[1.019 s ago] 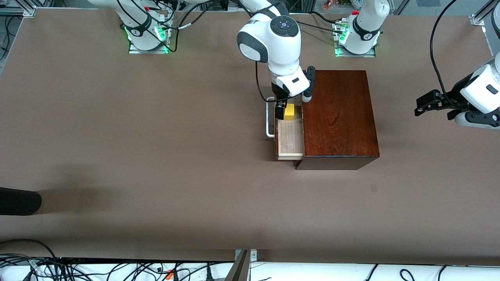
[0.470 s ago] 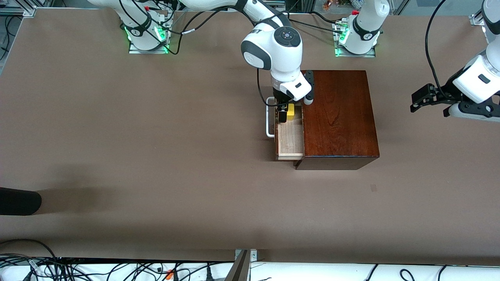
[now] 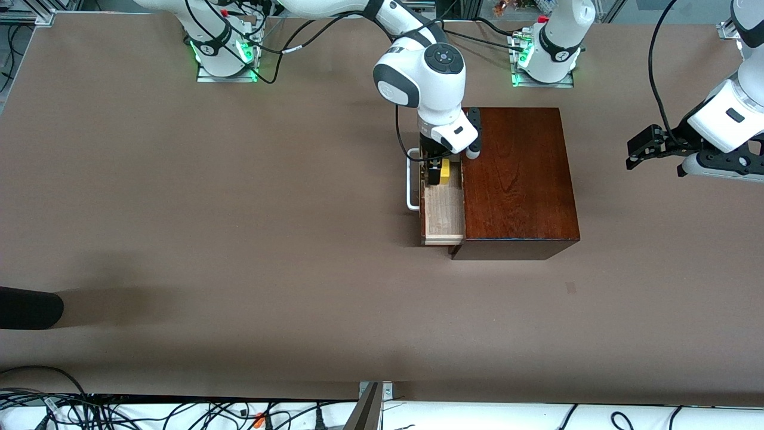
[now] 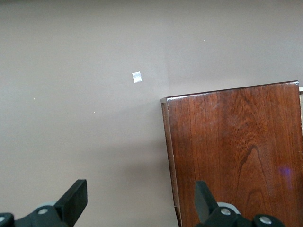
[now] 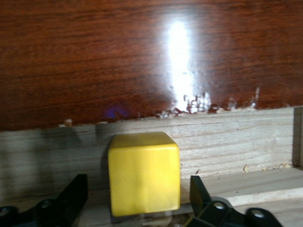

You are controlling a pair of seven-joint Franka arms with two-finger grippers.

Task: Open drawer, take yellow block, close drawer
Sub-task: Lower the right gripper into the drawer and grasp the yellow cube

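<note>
One yellow block [image 3: 444, 172] sits in the open drawer [image 3: 444, 215], near the middle of the tray's length, on pale wood. The right gripper [image 3: 434, 173] is down inside the drawer with one finger on either side of the block [image 5: 143, 173]; its fingers [image 5: 71, 196] stand spread with a gap to each side face, not clamped. The drawer is pulled out toward the right arm's end of the table, its white handle [image 3: 410, 184] exposed. The dark wooden box [image 3: 516, 179] stands on the brown table [image 3: 239, 239]. The left gripper [image 3: 647, 152] hangs over bare table near the left arm's end, fingers [image 4: 75, 198] spread wide, holding nothing, waiting.
</note>
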